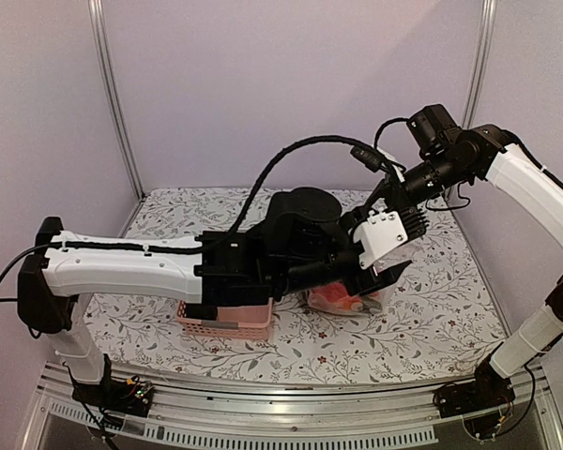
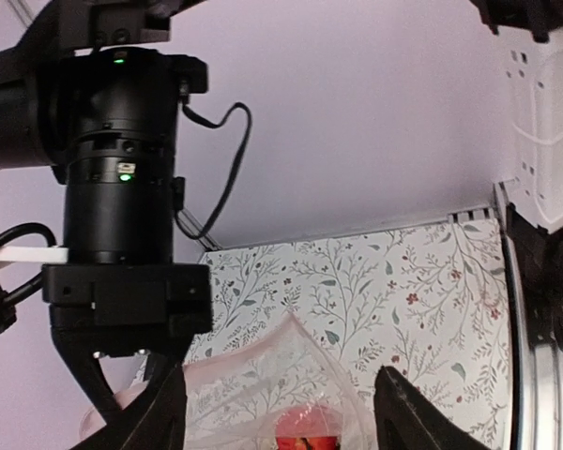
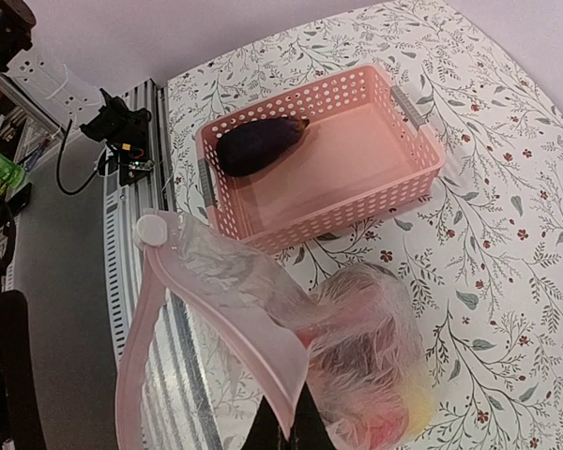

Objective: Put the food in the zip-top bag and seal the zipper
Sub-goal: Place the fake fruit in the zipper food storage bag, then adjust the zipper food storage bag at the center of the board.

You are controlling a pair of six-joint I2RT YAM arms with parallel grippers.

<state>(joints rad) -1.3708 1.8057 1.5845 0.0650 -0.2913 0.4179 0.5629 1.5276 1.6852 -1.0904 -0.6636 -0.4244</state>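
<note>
- Right gripper (image 3: pixel 283 433): fingertips pressed together, pinching the mouth edge of the zip-top bag (image 3: pixel 357 328). The bag spread out just ahead of the tips.
- Zipper (image 3: pixel 216 323): I read it as the pale pink band along the bag mouth. It curved away from the pinch toward the left of the right wrist view and had a white round tab at its far end. I couldn't tell how much of it was closed.
- Left gripper (image 2: pixel 286 417): fingers spread wide, gripping nothing. The crinkly top of the bag sat between the two fingers.
- Food, bagged part (image 3: pixel 380 427): red and yellow pieces showed through the plastic right beside the right fingertips. One red piece (image 2: pixel 305 439) also showed midway between the left fingers.
- Eggplant (image 3: pixel 256 147): outside the bag, lying in the pink basket (image 3: pixel 328 214), well ahead of the right gripper and beyond the bag.
- The basket stood near the bag on the floral table (image 3: pixel 507 187). I couldn't tell whether they touched.
- Top view: both grippers were close together over the bag, and the left arm's forearm crossed over the basket.
</note>
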